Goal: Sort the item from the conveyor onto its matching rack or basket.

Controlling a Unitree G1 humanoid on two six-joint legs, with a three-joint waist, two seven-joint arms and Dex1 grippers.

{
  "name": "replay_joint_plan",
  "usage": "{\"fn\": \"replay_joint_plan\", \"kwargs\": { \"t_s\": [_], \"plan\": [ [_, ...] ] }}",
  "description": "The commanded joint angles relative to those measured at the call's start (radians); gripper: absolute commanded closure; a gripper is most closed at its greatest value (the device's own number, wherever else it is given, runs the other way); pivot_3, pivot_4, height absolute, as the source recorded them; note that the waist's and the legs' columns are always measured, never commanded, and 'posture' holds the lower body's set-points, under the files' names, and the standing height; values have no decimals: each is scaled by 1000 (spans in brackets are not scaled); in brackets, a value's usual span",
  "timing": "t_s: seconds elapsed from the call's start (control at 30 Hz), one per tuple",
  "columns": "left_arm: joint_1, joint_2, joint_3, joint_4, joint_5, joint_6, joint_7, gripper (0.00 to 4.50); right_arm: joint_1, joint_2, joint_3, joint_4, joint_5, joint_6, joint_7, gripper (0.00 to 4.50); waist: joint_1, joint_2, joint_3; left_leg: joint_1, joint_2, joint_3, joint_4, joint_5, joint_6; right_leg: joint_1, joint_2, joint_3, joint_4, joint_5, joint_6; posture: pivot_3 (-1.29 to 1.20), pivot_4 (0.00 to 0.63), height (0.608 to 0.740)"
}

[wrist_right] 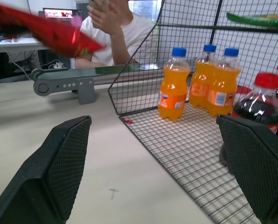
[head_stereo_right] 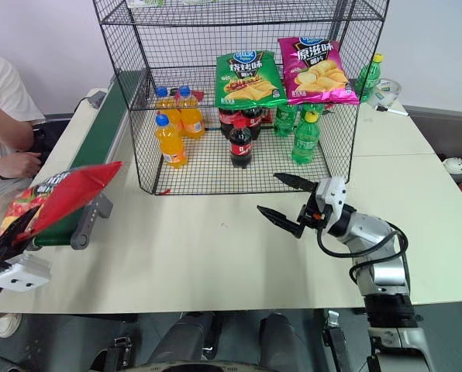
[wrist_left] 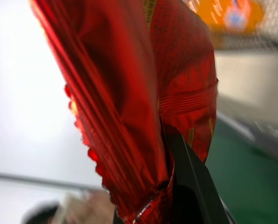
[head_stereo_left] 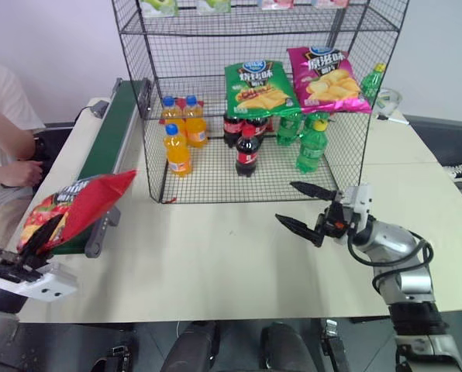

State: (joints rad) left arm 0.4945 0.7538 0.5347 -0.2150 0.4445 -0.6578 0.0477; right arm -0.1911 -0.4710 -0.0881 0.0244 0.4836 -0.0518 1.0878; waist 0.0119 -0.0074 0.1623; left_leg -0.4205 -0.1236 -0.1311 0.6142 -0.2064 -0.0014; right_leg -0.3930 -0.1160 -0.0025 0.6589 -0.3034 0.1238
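Observation:
My left gripper is shut on the lower end of the shiny red crisp bag. It holds the bag tilted in the air above the near end of the dark-green conveyor, at the table's left edge. In the left wrist view the crinkled red bag sits pinched against a black finger. The tall black wire rack stands at the back middle of the table. In front of the rack's right corner, my right gripper hovers open and holds nothing, pointing left.
A green crisp bag and a magenta one lie on the rack's middle shelf. Orange bottles, cola bottles and green bottles stand on its bottom tier. A person sits left of the conveyor.

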Motion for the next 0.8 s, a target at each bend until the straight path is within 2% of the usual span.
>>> {"fn": "replay_joint_plan", "kwargs": {
  "t_s": [0.03, 0.13, 0.27, 0.57, 0.8],
  "plan": [
    [-77, -5, -2, -118, -25, 65, -59, 4469, 4, 6, -34, -67, 17, -35, -26, 0, 2, 0, 0, 0, 0, 0, 0, 0, 0, 0, 0, 0, 0, 0, 0, 0, 150, 740],
    [-186, -14, -60, -167, -8, 111, -100, 4469, 11, 20, -48, -86, 14, -63, -65, 0, 2, 0, 0, 0, 0, 0, 0, 0, 0, 1, 0, 0, 0, 0, 0, 0, 150, 740],
    [-415, -31, -199, -157, 58, 178, -131, 4469, 25, 70, -56, -112, -41, -133, -168, 0, 1, 0, 0, 1, 0, 0, 0, 0, 0, 1, 1, 0, 1, 0, 0, 0, 150, 740],
    [-826, -95, -407, 64, 212, 255, -65, 4469, 53, 108, -49, -167, -74, -150, -285, 0, -1, 0, 0, 2, 0, 1, 0, 3, -3, 2, 5, 1, 5, 0, 0, 0, 150, 740],
    [-1040, -145, -533, 296, 321, 279, 65, 4469, 32, 106, -28, -183, -70, -144, -303, 0, -2, 0, 0, 1, -1, 0, 0, 3, -3, 2, 5, 1, 5, 0, 1, 0, 150, 740]
  ]
}}
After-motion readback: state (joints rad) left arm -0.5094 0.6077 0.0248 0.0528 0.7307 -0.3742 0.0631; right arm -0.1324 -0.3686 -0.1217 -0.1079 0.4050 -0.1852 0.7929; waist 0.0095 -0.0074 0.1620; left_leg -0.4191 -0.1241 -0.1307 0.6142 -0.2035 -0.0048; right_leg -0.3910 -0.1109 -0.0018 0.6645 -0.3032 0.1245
